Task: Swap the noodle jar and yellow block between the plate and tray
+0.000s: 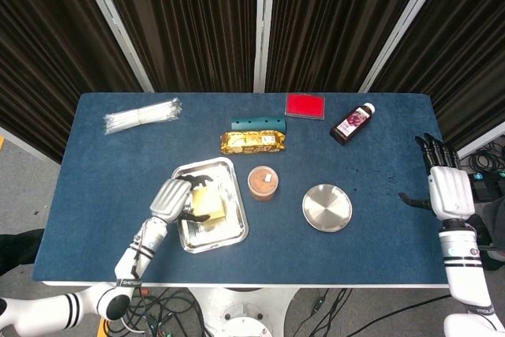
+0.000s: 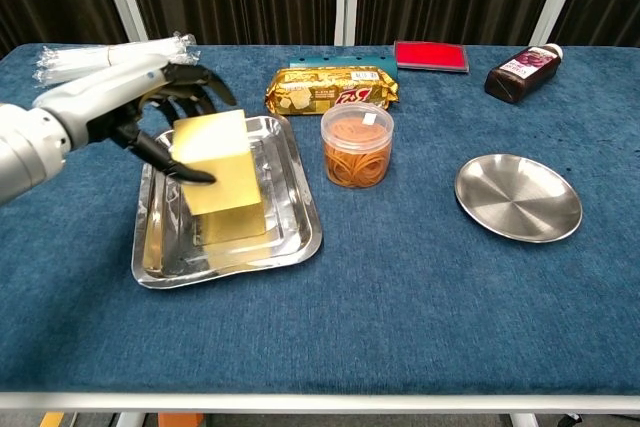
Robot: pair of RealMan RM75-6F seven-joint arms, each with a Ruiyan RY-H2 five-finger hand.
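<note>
While the left hand (image 2: 150, 112) clamps thumb and fingers on the tilted yellow block (image 2: 222, 174) over the tray (image 2: 297, 237), the noodle jar (image 2: 357, 144) beside the tray risks a knock, and the right hand (image 1: 448, 189) idles far off, fingers spread.

The left hand (image 2: 150, 112) covers part of the yellow block (image 2: 222, 172); the right hand (image 1: 446, 187) falls outside the chest view.
</note>
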